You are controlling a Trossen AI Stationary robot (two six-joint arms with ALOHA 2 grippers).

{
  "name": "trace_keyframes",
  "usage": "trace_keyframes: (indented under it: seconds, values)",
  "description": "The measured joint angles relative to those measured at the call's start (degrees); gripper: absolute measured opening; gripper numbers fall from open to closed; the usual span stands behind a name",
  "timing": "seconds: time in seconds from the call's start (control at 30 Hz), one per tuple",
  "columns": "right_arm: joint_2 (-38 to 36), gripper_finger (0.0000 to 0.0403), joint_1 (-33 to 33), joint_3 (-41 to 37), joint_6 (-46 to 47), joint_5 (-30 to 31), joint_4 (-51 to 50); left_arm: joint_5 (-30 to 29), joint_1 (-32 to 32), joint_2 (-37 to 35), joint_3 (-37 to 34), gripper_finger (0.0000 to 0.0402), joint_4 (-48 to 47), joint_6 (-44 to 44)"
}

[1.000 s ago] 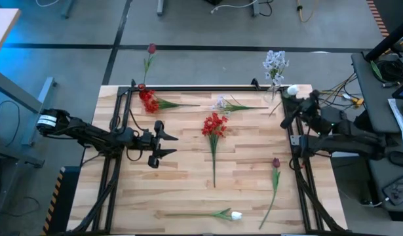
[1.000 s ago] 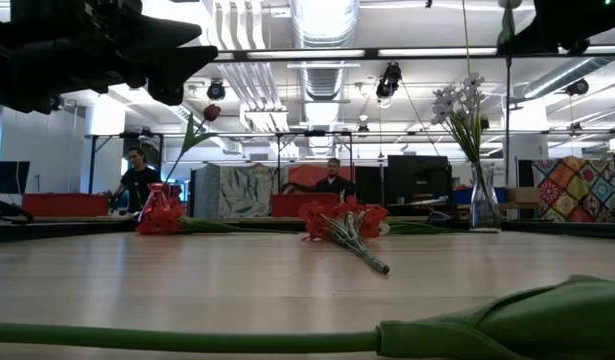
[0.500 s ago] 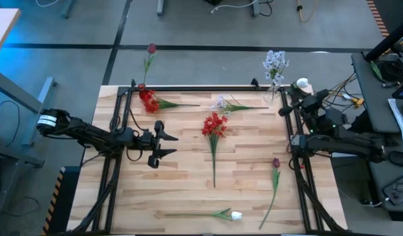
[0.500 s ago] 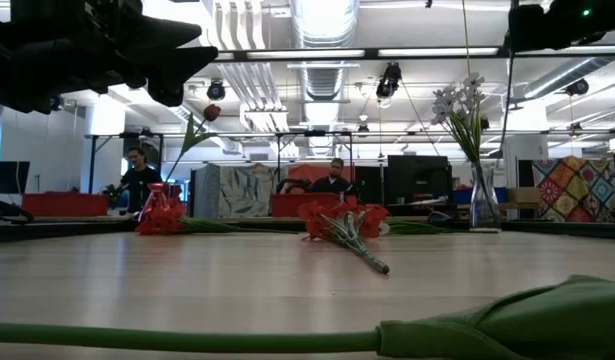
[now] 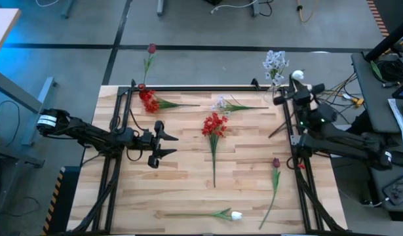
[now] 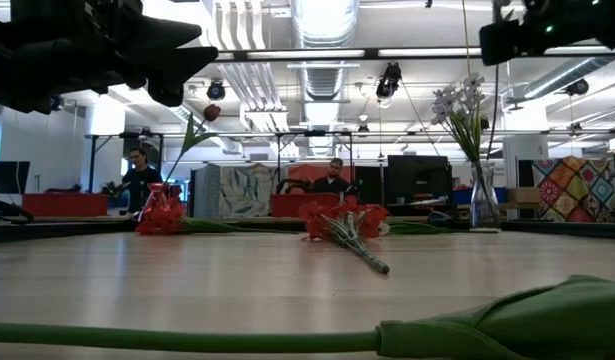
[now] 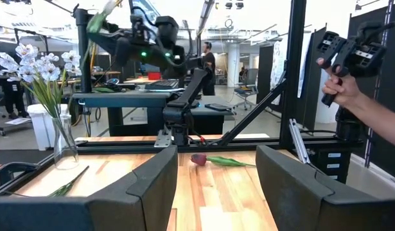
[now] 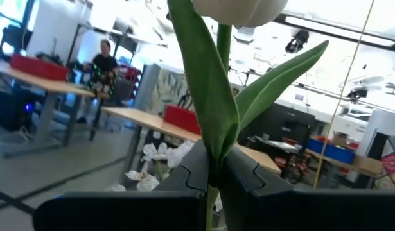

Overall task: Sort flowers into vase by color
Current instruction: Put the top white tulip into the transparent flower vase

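Change: right gripper has swung white tulip from table's right edge toward far-right corner, bloom now just beside pale spray in vase. Judgement: insertion next.

Right arm: raised, fingers clenched on tulip stem, stem hanging toward table.

Left gripper: idle over table's left half, fingers spread, empty.

We see a pale wooden tabletop carrying loose flowers: a red cluster at the far left corner, a pale blue-white spray along the far edge, another red cluster mid-board, a maroon tulip toward the right, a white tulip at the near edge.
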Motion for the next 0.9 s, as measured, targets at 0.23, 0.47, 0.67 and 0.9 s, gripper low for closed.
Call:
trace_keyframes:
  seconds: [0.23,0.47,0.67,0.9]
  values:
    - [7.9,0.0012,-6.6,2.7,6.1,-5.1,-0.1,0.0,0.0,0.0,0.0,0.0196,0.0,0.0]
    - [13.3,0.0016,-8.5,6.0,11.9,-4.6,-3.8,0.0,0.0,0.0,0.0,0.0196,0.0,0.0]
    - [17.6,0.0064,-8.5,10.1,14.3,0.0,-9.6,0.0,0.0,0.0,0.0,0.0196,0.0,0.0]
    - [21.3,0.0128,-8.7,17.1,22.9,3.1,-21.6,0.0,0.0,0.0,0.0,0.0196,0.0,0.0]
